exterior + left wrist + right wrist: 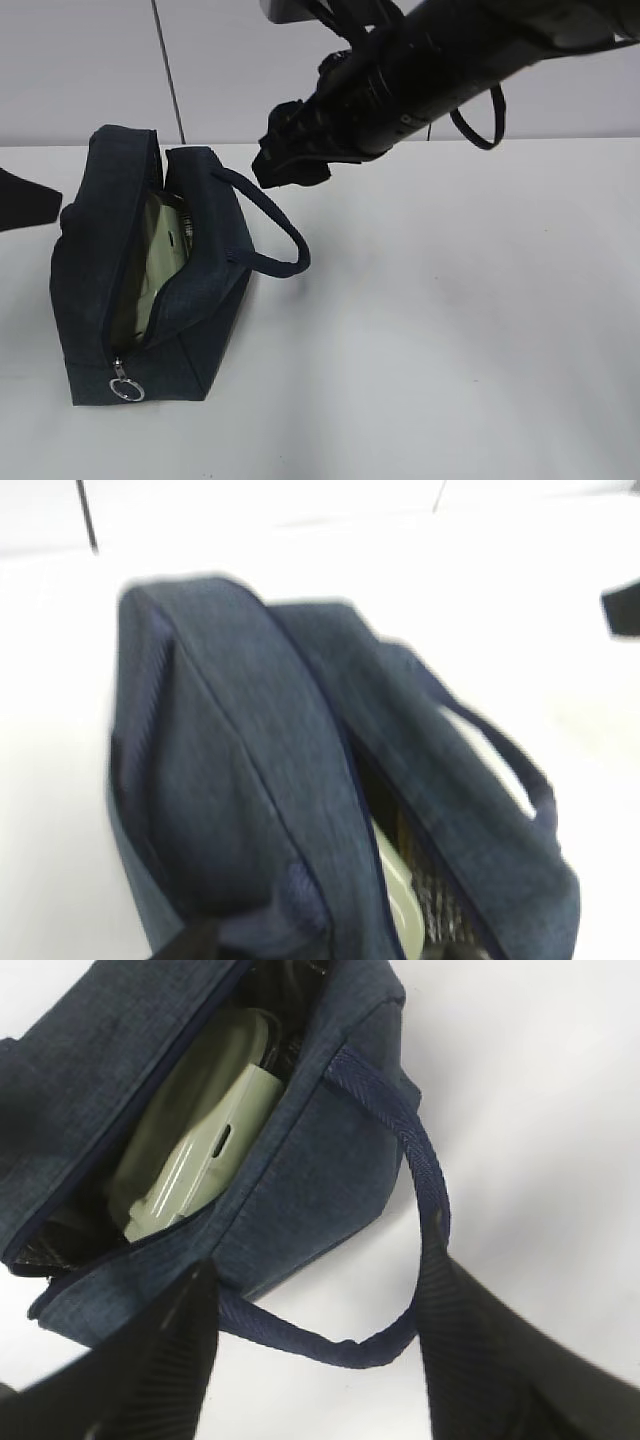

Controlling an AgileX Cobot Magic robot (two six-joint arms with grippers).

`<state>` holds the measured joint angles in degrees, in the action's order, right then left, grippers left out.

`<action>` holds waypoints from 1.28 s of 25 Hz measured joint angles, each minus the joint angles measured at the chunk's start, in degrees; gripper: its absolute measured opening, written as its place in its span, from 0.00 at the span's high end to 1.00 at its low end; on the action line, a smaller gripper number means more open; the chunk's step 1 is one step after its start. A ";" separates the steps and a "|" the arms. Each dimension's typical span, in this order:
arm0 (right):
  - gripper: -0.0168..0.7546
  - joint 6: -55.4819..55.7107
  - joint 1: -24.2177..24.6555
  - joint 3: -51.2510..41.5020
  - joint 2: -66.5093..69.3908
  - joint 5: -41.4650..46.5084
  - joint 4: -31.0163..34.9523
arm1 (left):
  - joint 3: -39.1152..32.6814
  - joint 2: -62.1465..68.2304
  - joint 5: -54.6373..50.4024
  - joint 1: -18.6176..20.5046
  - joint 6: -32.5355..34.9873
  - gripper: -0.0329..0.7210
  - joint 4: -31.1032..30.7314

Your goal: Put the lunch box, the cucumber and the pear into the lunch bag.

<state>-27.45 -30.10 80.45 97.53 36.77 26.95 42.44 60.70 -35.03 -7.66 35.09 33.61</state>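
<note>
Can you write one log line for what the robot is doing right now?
lunch box: inside open lunch bag | cucumber, pear: not visible | right gripper: open, empty, above bag handle | left gripper: partly in view, beside bag

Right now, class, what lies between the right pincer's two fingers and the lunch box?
In the right wrist view, the lunch bag's navy side wall and loop handle lie before the lunch box.

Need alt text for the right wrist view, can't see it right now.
The pale green lunch box lies inside the open navy lunch bag on a white table. The right gripper is open, its dark fingers either side of the bag's loop handle.
</note>
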 joint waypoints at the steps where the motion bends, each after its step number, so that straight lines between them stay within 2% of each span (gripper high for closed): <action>1: 0.35 -1.61 0.00 -2.41 -1.52 -2.44 1.92 | 0.00 -1.58 0.50 0.00 0.00 0.43 -0.44; 4: 0.35 -10.29 0.00 -10.51 -5.76 -9.73 11.06 | 0.00 -5.98 1.58 0.00 0.00 0.43 -1.35; 7: 0.35 -18.35 0.00 -14.60 -7.64 -13.31 20.47 | 0.00 -7.16 1.63 0.00 0.00 0.42 -1.53; 11: 0.35 -24.58 0.00 -15.23 -5.60 -14.06 31.55 | 0.00 -4.65 1.70 0.00 0.05 0.42 0.95; 16: 0.35 -27.43 0.00 -10.02 1.84 -11.19 39.80 | 0.00 2.68 0.56 0.00 0.05 0.42 4.17; 21: 0.35 -24.03 0.00 -1.46 9.56 -9.37 39.42 | 0.00 7.04 -0.23 0.00 0.85 0.42 4.98; 26: 0.35 -17.57 0.00 1.40 13.77 -8.89 34.06 | 0.00 9.33 -0.56 0.00 1.08 0.42 5.40; 30: 0.35 -16.67 0.00 2.64 15.50 -8.13 33.32 | 0.00 11.64 -0.61 0.00 1.22 0.43 5.52; 32: 0.35 -16.27 0.00 4.25 17.02 -6.76 33.32 | 0.00 12.96 -0.67 0.00 1.34 0.47 5.72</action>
<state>-43.72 -30.10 84.70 114.55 30.01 60.27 42.44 73.66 -35.70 -7.66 36.43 39.33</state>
